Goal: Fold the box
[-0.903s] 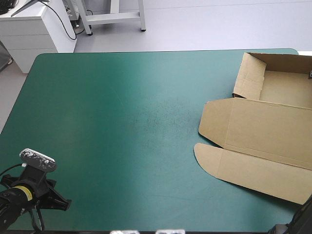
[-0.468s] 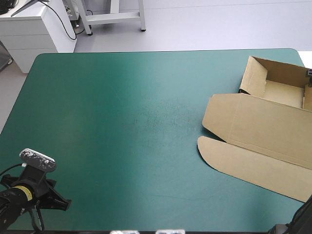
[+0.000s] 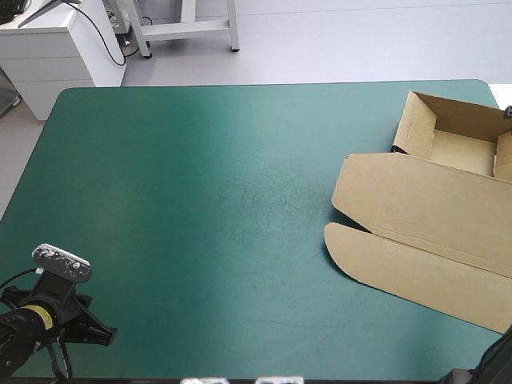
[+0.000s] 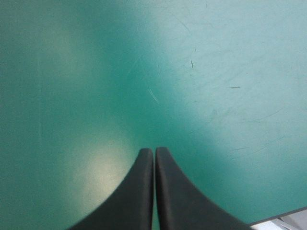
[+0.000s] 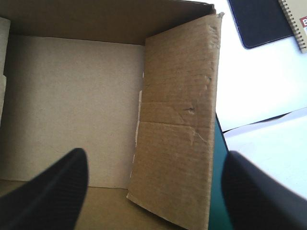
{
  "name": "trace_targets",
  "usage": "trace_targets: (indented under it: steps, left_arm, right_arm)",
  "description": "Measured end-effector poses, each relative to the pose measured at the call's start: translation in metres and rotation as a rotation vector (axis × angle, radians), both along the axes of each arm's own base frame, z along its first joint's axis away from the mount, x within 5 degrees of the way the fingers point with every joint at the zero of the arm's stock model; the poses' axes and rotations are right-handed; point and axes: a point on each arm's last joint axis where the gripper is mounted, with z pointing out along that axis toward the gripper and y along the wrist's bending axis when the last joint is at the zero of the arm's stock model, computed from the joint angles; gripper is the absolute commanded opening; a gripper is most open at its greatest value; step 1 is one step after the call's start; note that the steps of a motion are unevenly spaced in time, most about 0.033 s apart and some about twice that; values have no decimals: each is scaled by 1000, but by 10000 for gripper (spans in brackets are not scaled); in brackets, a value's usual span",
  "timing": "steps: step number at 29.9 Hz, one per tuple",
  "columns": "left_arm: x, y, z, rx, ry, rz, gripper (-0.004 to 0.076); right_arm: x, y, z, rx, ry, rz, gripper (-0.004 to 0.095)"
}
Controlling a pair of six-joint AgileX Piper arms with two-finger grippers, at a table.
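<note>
While the box [image 3: 424,216] sits at the bench's [image 3: 200,200] far right corner, nudged slightly rightward since earlier, the right tool [image 5: 154,157] gapes wide above its tray; the left tool [image 4: 154,151] is closed.

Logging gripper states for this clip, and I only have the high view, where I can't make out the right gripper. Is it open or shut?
Observer: Open. In the right wrist view the right gripper has its fingers wide apart.
Operator: What is it over?
Observer: The box, at its tray. A raised side wall stands between the fingers.
Operator: And the left one?
Observer: The left gripper is shut, with only bare teal-green cover ahead of it.
</note>
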Motion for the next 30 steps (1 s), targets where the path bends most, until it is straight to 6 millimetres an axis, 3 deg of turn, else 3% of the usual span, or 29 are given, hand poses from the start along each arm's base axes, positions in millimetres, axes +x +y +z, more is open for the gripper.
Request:
trace_targets:
  steps: [3,4,10,17,22,30]
  left_arm:
    - [0,0,0,0,0,0,-8]
    - [0,0,0,0,0,0,-8]
    - [0,0,0,0,0,0,-8]
    - [0,-1,0,-10,0,-3,-8]
    - [2,-5,2,-57,-32,-18,-8]
    - [2,-9,2,-97,-32,-27,-8]
  right_arm:
    - [-5,5,11,13,-37,4,-2]
    - [-6,8,15,23,-51,8,-15]
    - [-15,34,47,91,-177,97,-12]
    - [-39,96,72,61,-205,280,-13]
    - [-73,144,69,63,-167,418,-13]
    - [-142,194,50,60,-169,550,-14]
